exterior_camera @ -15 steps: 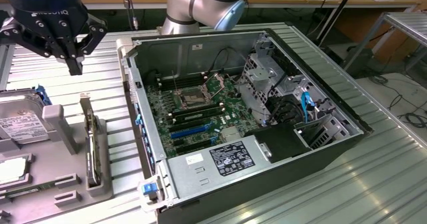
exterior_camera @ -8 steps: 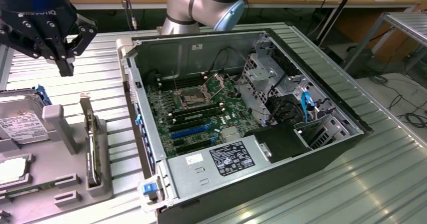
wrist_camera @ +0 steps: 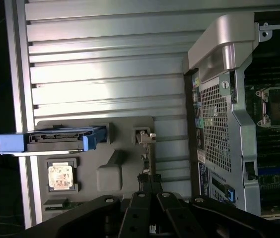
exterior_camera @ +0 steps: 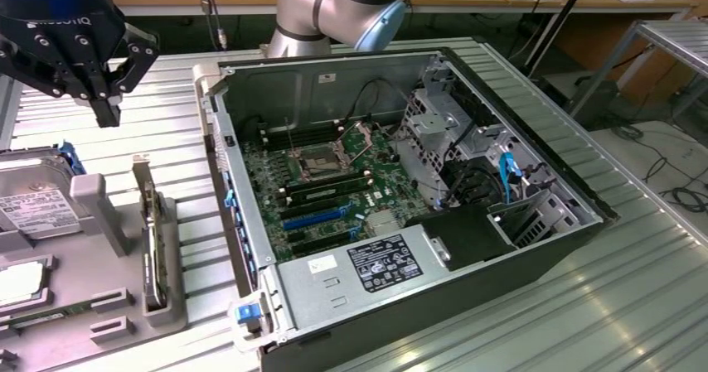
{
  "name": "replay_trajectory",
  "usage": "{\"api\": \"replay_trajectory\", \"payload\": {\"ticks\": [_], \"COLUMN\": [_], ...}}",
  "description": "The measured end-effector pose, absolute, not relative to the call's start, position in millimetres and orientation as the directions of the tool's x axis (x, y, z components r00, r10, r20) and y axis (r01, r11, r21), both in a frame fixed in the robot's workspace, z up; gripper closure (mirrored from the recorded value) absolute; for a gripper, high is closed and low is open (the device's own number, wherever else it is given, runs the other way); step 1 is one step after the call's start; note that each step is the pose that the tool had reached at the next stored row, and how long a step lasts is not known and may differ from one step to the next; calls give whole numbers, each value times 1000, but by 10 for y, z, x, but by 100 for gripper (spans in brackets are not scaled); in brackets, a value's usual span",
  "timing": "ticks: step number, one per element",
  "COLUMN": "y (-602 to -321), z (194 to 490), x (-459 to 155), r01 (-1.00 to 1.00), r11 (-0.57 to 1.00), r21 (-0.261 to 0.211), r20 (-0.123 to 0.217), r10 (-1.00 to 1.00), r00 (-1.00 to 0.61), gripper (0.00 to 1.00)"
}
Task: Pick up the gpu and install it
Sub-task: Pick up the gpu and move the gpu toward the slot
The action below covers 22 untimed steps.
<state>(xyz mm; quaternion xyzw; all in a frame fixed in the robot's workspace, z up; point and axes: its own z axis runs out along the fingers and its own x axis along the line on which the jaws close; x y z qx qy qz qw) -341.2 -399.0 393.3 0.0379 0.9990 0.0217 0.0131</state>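
The gpu [exterior_camera: 148, 235] stands on its edge in a slot of the grey holder tray [exterior_camera: 166, 293] at the exterior view's left, its silver end bracket toward the back. My black gripper [exterior_camera: 106, 113] hangs above the metal table behind that tray, well above the card, shut with nothing between its fingers. In the wrist view the gripper [wrist_camera: 150, 193] points down over the gpu [wrist_camera: 147, 153], which I see edge-on. The open computer case [exterior_camera: 531, 248] lies on its side, with blue expansion slots [exterior_camera: 315, 217] on the motherboard.
A silver hard drive [exterior_camera: 33, 210] with blue rails [wrist_camera: 11, 143] and a CPU chip [wrist_camera: 60, 177] sit in the same tray. The case holds a power supply [exterior_camera: 366, 264], drive cages [exterior_camera: 437, 128] and cables. The arm's base [exterior_camera: 332, 12] rises behind the case.
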Motion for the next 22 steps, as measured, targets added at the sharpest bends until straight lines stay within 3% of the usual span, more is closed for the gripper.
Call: {"api": "replay_trajectory", "payload": {"ticks": [16,17,18,22], "y": [-4141,-4164,-4194,-4226], "z": [3933,3933,3933,3933], "x": [-3412,-3412,-3412,-3412], "r01": [75,75,75,75], "r11": [996,996,996,996], "r21": [44,44,44,44], "r20": [-25,-24,-24,-24], "r10": [76,76,76,76], "r00": [-997,-997,-997,-997], "gripper": [89,83,70,46]}}
